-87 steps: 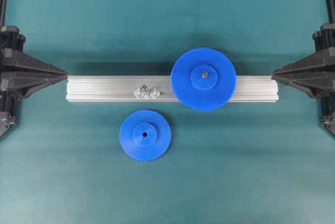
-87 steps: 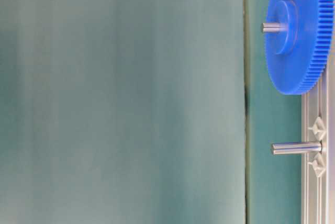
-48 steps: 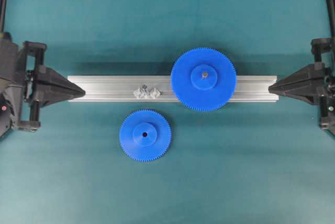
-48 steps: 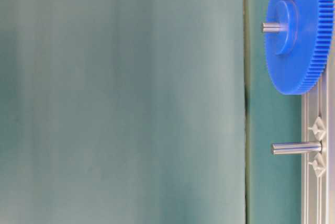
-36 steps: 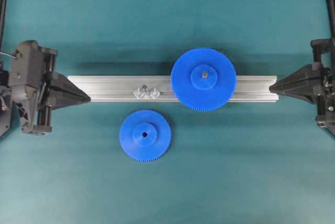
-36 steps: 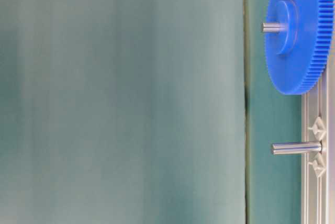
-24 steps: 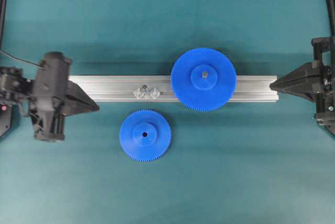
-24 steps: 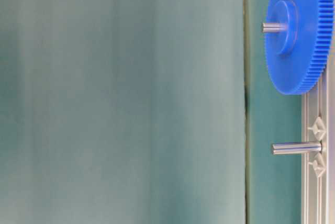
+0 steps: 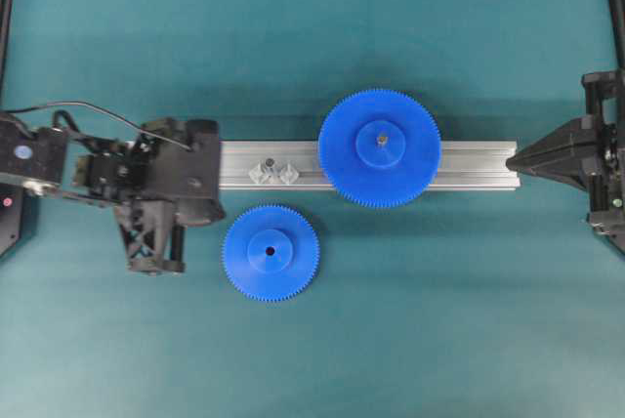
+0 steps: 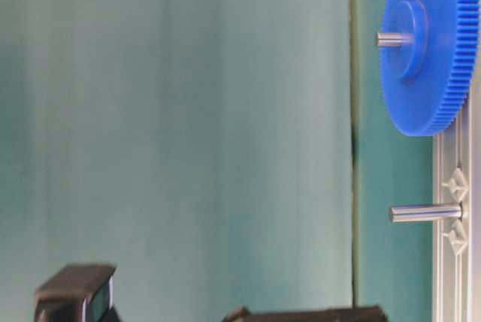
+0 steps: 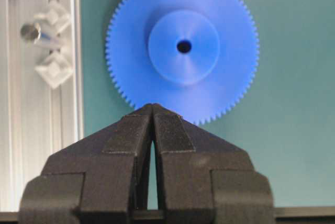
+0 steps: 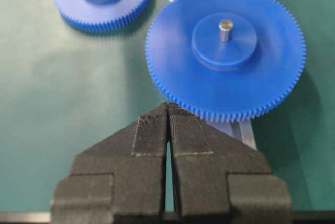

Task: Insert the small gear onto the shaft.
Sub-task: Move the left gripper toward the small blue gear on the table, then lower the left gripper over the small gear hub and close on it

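The small gear (image 9: 270, 252) is seen lying flat on the green table surface (image 9: 439, 320), hub upward, just in front of the aluminium rail (image 9: 469, 166) and apart from it. In the left wrist view the gear's centre hole is shown unobstructed, and the toothed rim lies just beyond the tips of the left gripper (image 11: 152, 108), whose jaws are pressed together with nothing between them. No contact between that gripper and the gear can be made out.

The shaft (image 9: 269, 161) is mounted on the rail between two small silvery angular pieces, and nothing is carried on it (in the table-level view, which is turned on its side, it is seen as a bare grey pin (image 10: 425, 213) standing out from the rail). To its right on the rail, the larger blue gear (image 9: 380, 147) is seated on its own pin, overhanging both edges of the rail.

In the overhead view the left arm's wrist assembly is placed over the left end of the rail, near the small gear's left side. The right gripper (image 12: 168, 106) is likewise clenched on nothing, and is held at the rail's right end, just short of the larger gear's rim.
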You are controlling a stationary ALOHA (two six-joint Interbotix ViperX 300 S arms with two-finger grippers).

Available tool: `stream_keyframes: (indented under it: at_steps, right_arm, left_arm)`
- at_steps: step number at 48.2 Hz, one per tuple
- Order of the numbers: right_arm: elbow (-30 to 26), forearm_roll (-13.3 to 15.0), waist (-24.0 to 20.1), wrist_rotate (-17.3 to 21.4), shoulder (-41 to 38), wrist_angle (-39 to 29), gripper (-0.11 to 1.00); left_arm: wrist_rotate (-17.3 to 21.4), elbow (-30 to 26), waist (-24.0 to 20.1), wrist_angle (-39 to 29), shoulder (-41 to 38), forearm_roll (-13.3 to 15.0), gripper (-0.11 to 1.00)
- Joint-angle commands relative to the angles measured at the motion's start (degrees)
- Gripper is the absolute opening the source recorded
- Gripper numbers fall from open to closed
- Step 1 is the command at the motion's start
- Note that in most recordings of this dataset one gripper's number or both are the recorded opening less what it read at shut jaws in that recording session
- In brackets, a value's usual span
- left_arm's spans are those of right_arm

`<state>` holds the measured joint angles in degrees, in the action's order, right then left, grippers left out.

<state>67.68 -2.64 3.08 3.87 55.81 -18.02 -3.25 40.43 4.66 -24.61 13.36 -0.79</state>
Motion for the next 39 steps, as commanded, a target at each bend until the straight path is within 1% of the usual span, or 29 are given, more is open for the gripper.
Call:
stream_keyframes:
  at_steps: [1, 10, 16, 29, 39]
  right_arm:
    - [-1.67, -0.09, 0.09, 0.53, -0.35, 0.09, 0.01]
    - [-1.49, -0.09, 0.09, 0.53, -0.35, 0.09, 0.01]
    - [-1.41, -0.09, 0.09, 0.53, -0.35, 0.09, 0.01]
    - [-1.32, -0.09, 0.09, 0.53, -0.35, 0.09, 0.01]
    - [-1.14, -0.09, 0.26, 0.53, -0.44, 0.09, 0.01]
  left_arm:
    - [0.00, -2.72, 0.53, -0.35, -0.97, -0.26, 0.01]
    - [-2.02, -6.77, 1.23, -1.93, -5.01, -0.18, 0.01]
    - [-3.25, -9.32, 1.32, -4.57, -8.00, -0.18, 0.01]
    - [-3.25, -15.47, 1.85, -12.74, -14.94, -0.26, 0.01]
    - [-2.99, -19.69, 1.85, -14.15, -19.51, -0.18, 0.01]
